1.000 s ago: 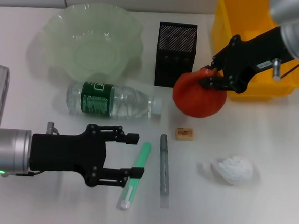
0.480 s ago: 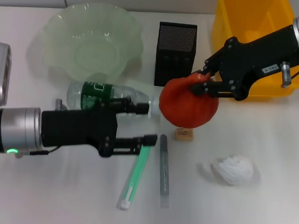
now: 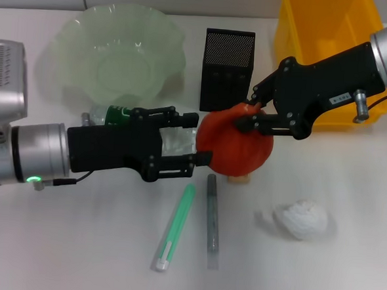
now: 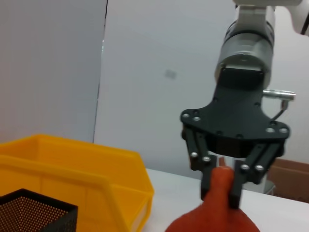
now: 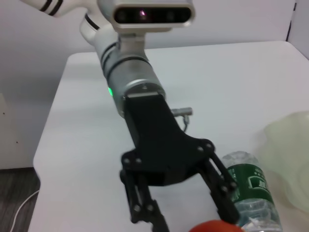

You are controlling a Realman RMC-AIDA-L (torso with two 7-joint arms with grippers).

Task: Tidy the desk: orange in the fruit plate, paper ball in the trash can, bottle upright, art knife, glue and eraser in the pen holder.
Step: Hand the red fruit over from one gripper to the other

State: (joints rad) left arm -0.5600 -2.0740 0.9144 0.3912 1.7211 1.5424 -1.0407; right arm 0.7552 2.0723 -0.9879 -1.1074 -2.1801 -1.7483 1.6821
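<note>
Orange [image 3: 236,149] has come mid-desk, pinched by my right gripper [image 3: 253,114]; left gripper [image 3: 197,138], jaws apart, has arrived for handover.

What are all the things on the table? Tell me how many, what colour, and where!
orange: 1, orange-red, mid-table, held by its top
fruit plate: 1, pale green, far left
bottle: 1, clear with green label, lying near the plate, partly hidden
pen holder: 1, black mesh, far middle
trash can: 1, yellow, far right
paper ball: 1, white, near right
green pen-like stick: 1, near middle
grey stick: 1, beside the green one
eraser: 1, tan, mostly hidden under the orange
table: 1, white
left gripper: 1, black, fingers open beside the orange
right gripper: 1, black, pinching the orange
</note>
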